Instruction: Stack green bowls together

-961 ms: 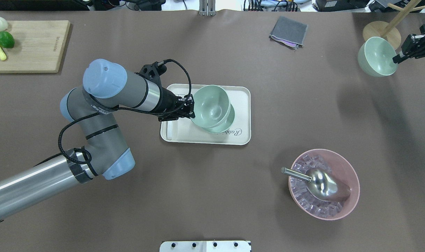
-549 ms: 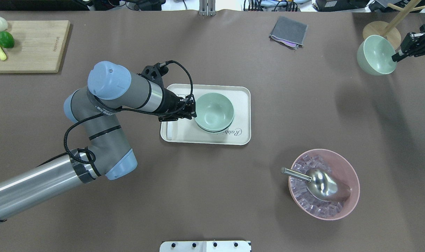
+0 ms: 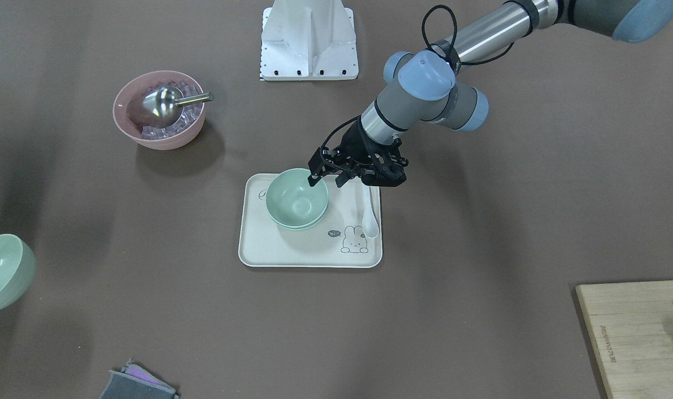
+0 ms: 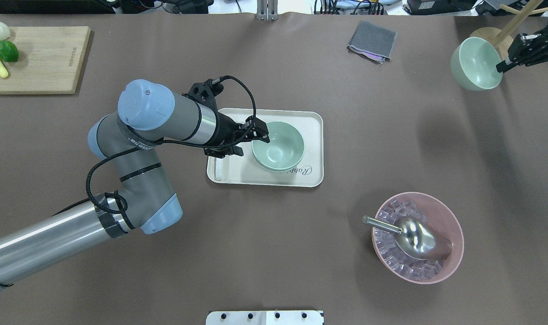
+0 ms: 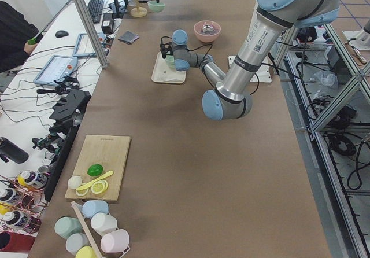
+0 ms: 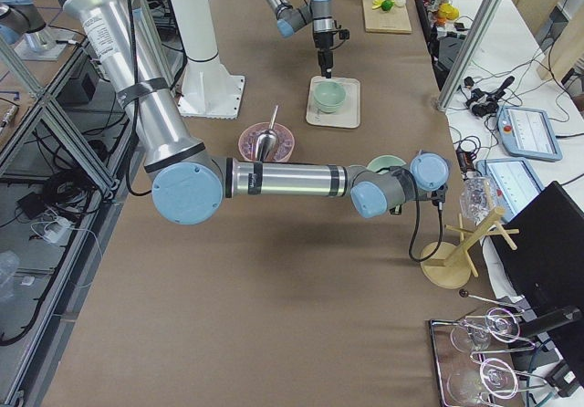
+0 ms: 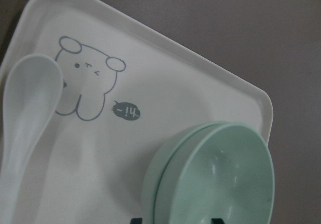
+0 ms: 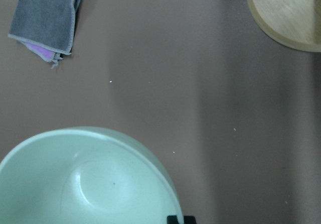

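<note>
Two green bowls (image 4: 278, 146) sit nested on the cream tray (image 4: 310, 124); they also show in the front view (image 3: 296, 200) and the left wrist view (image 7: 215, 179). My left gripper (image 4: 254, 142) is open at the stack's rim, one finger over the inside and one outside, gripping nothing. The third green bowl (image 4: 476, 63) hangs tilted in the air at the far right, above the table. My right gripper (image 4: 501, 67) is shut on its rim. This bowl fills the bottom of the right wrist view (image 8: 85, 184) and shows at the front view's left edge (image 3: 4, 271).
A white spoon (image 3: 371, 219) lies on the tray beside the stack. A pink bowl (image 4: 418, 237) holds ice and a metal scoop. A grey cloth (image 4: 372, 40) lies at the back. A wooden stand (image 4: 490, 38) is behind the right gripper. A cutting board (image 4: 39, 58) is far left.
The left gripper lowered its bowl into the bowl on the tray and opened. The right gripper carried its bowl a little leftward and farther back.
</note>
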